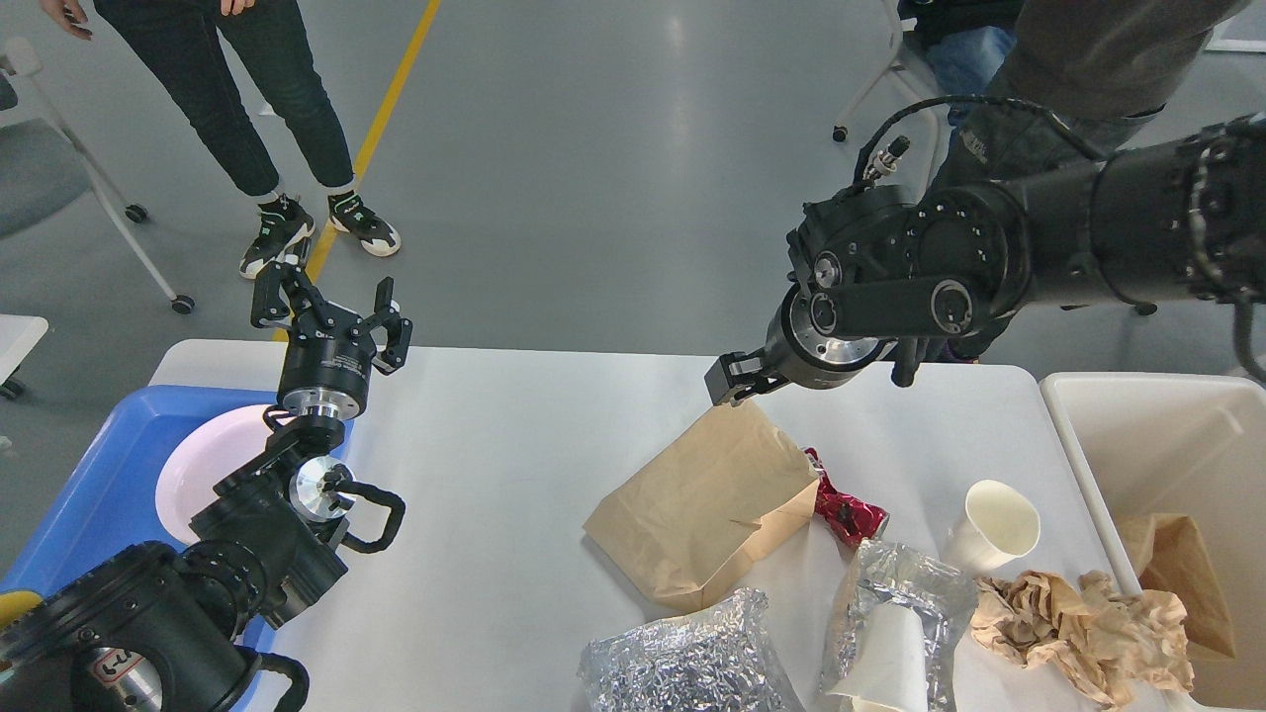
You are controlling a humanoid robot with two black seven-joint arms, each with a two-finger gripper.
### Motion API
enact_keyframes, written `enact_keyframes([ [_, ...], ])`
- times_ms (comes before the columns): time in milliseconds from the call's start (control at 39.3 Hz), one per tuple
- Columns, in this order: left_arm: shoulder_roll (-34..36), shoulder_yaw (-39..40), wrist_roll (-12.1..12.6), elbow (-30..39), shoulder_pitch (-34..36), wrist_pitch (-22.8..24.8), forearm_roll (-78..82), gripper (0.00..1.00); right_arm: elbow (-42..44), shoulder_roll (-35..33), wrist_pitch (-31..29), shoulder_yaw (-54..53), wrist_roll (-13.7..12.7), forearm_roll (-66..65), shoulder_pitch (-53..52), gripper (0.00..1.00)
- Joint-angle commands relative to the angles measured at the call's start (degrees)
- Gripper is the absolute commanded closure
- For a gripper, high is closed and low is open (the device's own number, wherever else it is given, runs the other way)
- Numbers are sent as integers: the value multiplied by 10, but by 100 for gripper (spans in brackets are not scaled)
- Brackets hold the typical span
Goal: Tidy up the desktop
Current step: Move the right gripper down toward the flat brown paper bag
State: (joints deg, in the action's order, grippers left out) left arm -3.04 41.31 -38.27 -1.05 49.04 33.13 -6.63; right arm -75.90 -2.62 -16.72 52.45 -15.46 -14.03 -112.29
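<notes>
The white desktop (495,475) holds litter on its right half: a brown paper bag (707,499), a crushed red can (846,509), an upright white paper cup (994,529), two foil bags (682,663) (905,593), a tipped white cup (885,653) and crumpled brown paper (1078,623). My right gripper (737,384) hangs just above the paper bag's far corner. It is seen end-on, with only one finger showing. My left gripper (331,305) stands open and empty over the desktop's far left edge.
A blue tray (89,494) with a pale plate (203,465) lies at the left, under my left arm. A cream bin (1167,425) at the right holds a brown bag (1182,574). People and wheeled chairs stand beyond the far edge.
</notes>
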Motion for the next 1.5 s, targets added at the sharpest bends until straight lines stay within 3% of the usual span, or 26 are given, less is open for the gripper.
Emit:
enact_keyframes([
  [0,0,0,0,0,0,0,0,3,-26,-15,79,-4,-8,-30,24,0],
  [127,0,0,0,0,0,0,0,3,-29,-13,169,-4,-42,-43,59,0],
  [382,0,0,0,0,0,0,0,3,-26,-13,158,0,-42,-21,120,0],
  [662,0,0,0,0,0,0,0,3,-9,-35,10,-4,-41,85,166,0],
  [866,1,0,0,0,0,0,0,3,-5,-46,-6,-5,-41,181,159,0],
  [1146,0,0,0,0,0,0,0,3,26,-44,6,-17,-42,403,155,0],
  [1350,0,0,0,0,0,0,0,3,44,-42,83,-27,-45,438,169,0],
  [1477,0,0,0,0,0,0,0,3,75,-31,93,-29,-44,438,190,0],
])
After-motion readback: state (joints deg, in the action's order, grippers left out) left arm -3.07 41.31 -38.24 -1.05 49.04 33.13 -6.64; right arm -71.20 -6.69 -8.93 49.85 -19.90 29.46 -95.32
